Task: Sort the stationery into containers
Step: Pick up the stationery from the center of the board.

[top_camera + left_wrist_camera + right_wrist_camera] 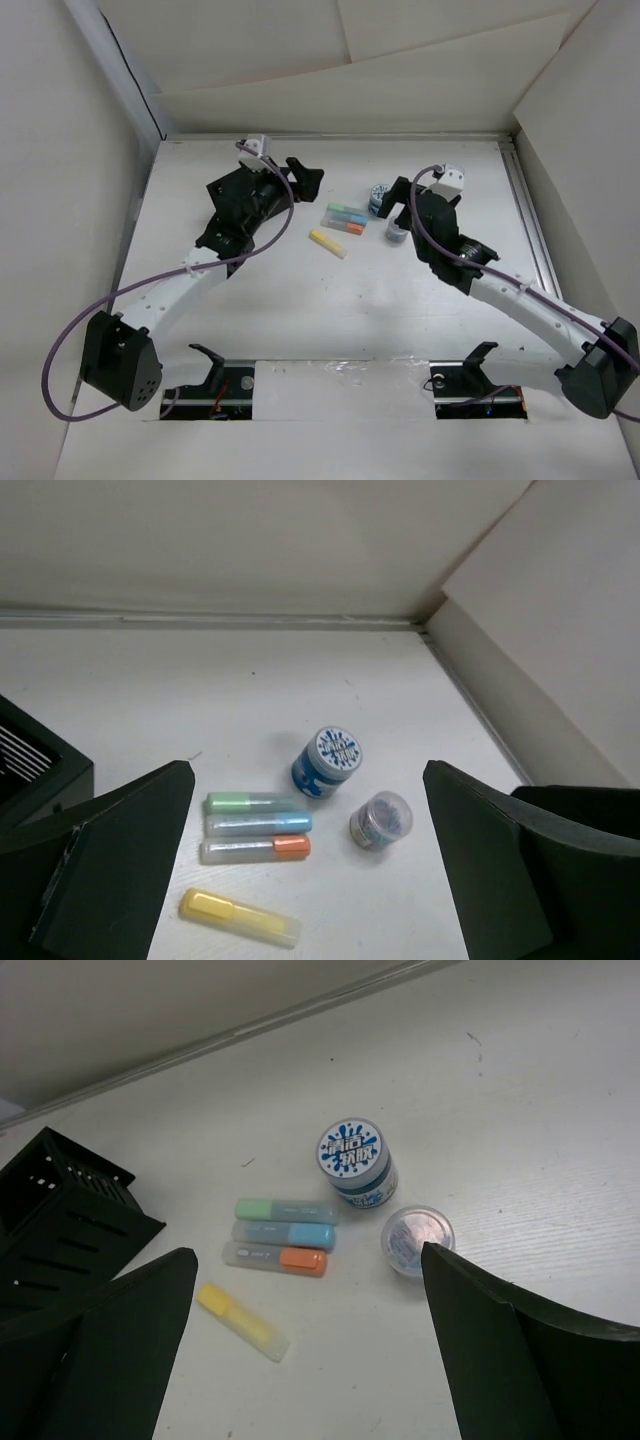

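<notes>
Three highlighters with green (pixel 245 802), blue (pixel 262 823) and orange (pixel 258 848) caps lie side by side on the white table; a yellow one (pixel 238 917) lies apart, nearer. They also show in the top view (pixel 345 219) and the right wrist view (pixel 284 1234). A blue-lidded round tub (pixel 356 1160) and a small clear round tub (pixel 417 1240) stand to their right. The black slotted organiser box (pixel 62 1222) stands to their left, largely under my left arm in the top view (pixel 225 190). My left gripper (pixel 305 177) and right gripper (pixel 396 205) hover open and empty on either side of the items.
White walls enclose the table at the back and both sides. A metal rail (pixel 530 220) runs along the right edge. The arm bases and cables (pixel 130 355) occupy the near edge.
</notes>
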Tool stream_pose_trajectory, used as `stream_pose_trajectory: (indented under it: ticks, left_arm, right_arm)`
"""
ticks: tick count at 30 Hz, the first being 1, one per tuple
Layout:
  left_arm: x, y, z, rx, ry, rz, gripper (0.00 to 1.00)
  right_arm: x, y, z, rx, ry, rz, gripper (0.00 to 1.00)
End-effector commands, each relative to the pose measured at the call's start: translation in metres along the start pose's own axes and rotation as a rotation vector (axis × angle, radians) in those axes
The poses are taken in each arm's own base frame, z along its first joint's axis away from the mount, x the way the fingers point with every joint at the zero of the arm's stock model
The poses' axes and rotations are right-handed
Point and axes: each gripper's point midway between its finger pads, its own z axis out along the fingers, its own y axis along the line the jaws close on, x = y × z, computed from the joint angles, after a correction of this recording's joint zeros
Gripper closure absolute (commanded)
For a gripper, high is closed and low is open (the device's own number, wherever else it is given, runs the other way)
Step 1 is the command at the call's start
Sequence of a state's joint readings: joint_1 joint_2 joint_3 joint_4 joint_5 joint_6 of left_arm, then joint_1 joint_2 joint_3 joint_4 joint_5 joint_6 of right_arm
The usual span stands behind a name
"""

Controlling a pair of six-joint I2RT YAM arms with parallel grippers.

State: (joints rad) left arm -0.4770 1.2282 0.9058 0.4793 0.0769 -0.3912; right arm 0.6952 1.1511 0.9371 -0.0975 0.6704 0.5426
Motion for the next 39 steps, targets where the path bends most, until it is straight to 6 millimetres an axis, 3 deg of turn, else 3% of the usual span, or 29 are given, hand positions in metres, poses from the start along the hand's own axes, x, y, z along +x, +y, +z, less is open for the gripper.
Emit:
stream_pose_trajectory:
  ticks: [1,2,4,6,7,8,10,11,13,15,16,18,19,20,21,23,24,27,29,30,31,34,36,37,39]
  left_arm:
    - [-0.022,-0.018,-0.003,-0.069,-0.061,0.082,0.00]
    - [-0.008,-0.026,-0.002,-0.025,-0.020,0.104,0.00]
    - [0.012,-0.031,-0.001,0.026,0.024,0.129,0.00]
    - [0.024,-0.021,0.002,-0.018,0.051,0.108,0.00]
    - [0.042,-0.012,0.002,-0.037,0.094,0.102,0.00]
    - [0.042,-0.011,0.002,-0.046,0.090,0.093,0.00]
    - [0.057,-0.004,0.004,-0.058,0.115,0.086,0.00]
    - [0.055,-0.008,0.005,-0.037,0.106,0.084,0.00]
    - [0.070,-0.016,0.007,-0.027,0.137,0.077,0.00]
    - [0.074,-0.028,0.013,-0.017,0.141,0.099,0.00]
    - [0.093,-0.034,0.019,-0.014,0.182,0.130,0.00]
    - [0.099,-0.047,0.031,-0.015,0.211,0.170,0.02]
    - [0.115,-0.040,0.040,-0.060,0.237,0.202,0.53]
    - [0.122,-0.049,0.043,-0.057,0.242,0.221,0.71]
    - [0.118,-0.052,0.051,-0.064,0.235,0.221,0.75]
    - [0.141,-0.054,0.061,-0.056,0.290,0.223,0.53]
    - [0.137,-0.059,0.070,-0.057,0.290,0.213,0.40]
    - [0.167,-0.046,0.091,-0.112,0.362,0.252,0.20]
    - [0.164,-0.050,0.106,-0.121,0.352,0.263,0.17]
    - [0.182,-0.041,0.112,-0.144,0.386,0.277,0.17]
    - [0.177,-0.044,0.121,-0.152,0.378,0.278,0.14]
    - [0.198,-0.039,0.136,-0.163,0.413,0.301,0.11]
    - [0.194,-0.044,0.148,-0.156,0.400,0.307,0.10]
    - [0.208,-0.039,0.151,-0.166,0.428,0.316,0.10]
    - [0.206,-0.042,0.160,-0.162,0.423,0.325,0.10]
  right_arm:
    - [-0.006,-0.003,-0.008,-0.005,-0.026,0.029,0.00]
    - [-0.006,-0.002,-0.008,-0.005,-0.026,0.040,0.00]
    - [-0.003,-0.006,-0.007,0.008,-0.026,0.034,0.13]
    - [-0.005,-0.009,-0.007,0.026,-0.037,0.034,0.37]
    - [-0.006,-0.011,-0.006,0.039,-0.045,0.034,0.63]
    - [-0.010,-0.013,-0.008,0.044,-0.057,0.040,0.77]
    - [-0.013,-0.019,-0.008,0.075,-0.077,0.032,1.00]
    - [-0.017,-0.022,-0.011,0.087,-0.088,0.035,1.00]
    - [-0.024,-0.031,-0.015,0.119,-0.113,0.040,1.00]
    - [-0.034,-0.036,-0.023,0.126,-0.145,0.071,1.00]
    - [-0.040,-0.040,-0.026,0.137,-0.164,0.082,0.99]
    - [-0.045,-0.046,-0.032,0.136,-0.182,0.109,0.70]
    - [-0.049,-0.049,-0.033,0.140,-0.193,0.129,0.57]
    - [-0.047,-0.049,-0.034,0.127,-0.186,0.129,0.47]
    - [-0.048,-0.051,-0.033,0.132,-0.186,0.131,0.31]
    - [-0.051,-0.051,-0.034,0.117,-0.185,0.139,0.20]
    - [-0.052,-0.053,-0.032,0.119,-0.184,0.141,0.16]
    - [-0.047,-0.053,-0.029,0.097,-0.160,0.147,0.07]
    - [-0.045,-0.050,-0.028,0.080,-0.150,0.146,0.04]
    - [-0.046,-0.051,-0.027,0.082,-0.149,0.147,0.04]
    - [-0.045,-0.050,-0.027,0.074,-0.144,0.147,0.04]
    - [-0.046,-0.049,-0.029,0.061,-0.148,0.154,0.01]
    - [-0.048,-0.051,-0.033,0.055,-0.157,0.163,0.00]
    - [-0.049,-0.052,-0.032,0.055,-0.156,0.164,0.00]
    - [-0.052,-0.052,-0.035,0.050,-0.164,0.171,0.00]
